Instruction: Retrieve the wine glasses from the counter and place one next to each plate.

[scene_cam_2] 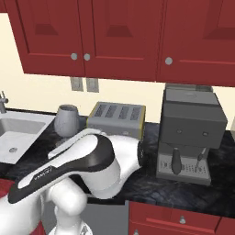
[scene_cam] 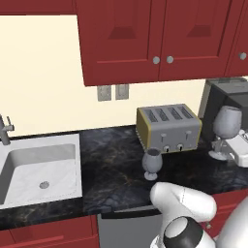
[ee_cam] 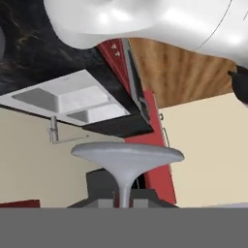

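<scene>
Grey-blue and translucent, the stemmed wine glass (scene_cam: 226, 122) you are carrying sits in the pincer (scene_cam: 224, 144), which is closed on its short stem. In the hand view the round foot (ee_cam: 127, 157) spreads just beyond the finger tips. The glass is over the black marbled stone table (scene_cam: 114, 160), in front of the toaster and well left of the dark grey coffee machine (scene_cam: 227, 94). It looks raised, but you cannot tell how far the foot clears the stone.

The second grey-blue wine glass (scene_cam: 152, 163) stands upright on the table, just in front of the silver four-slot toaster (scene_cam: 169, 127) and well apart from the white inset sink (scene_cam: 41, 169).

Your grip is the weak point. A thin stem held between two small pads can pivot, and the heavy bowl above it would then swing the glass over or let it slide through. A fast wrist turn or a sharp start of the base would probably cause that.

Watch the withdrawal too. The bowl is well clear of the coffee machine, so pulling back on a curve is unlikely to clip it. A low sweep to the left could knock the standing glass or the toaster.

At the plate, a tilted foot would likely topple the glass on release, so level it first.
</scene>
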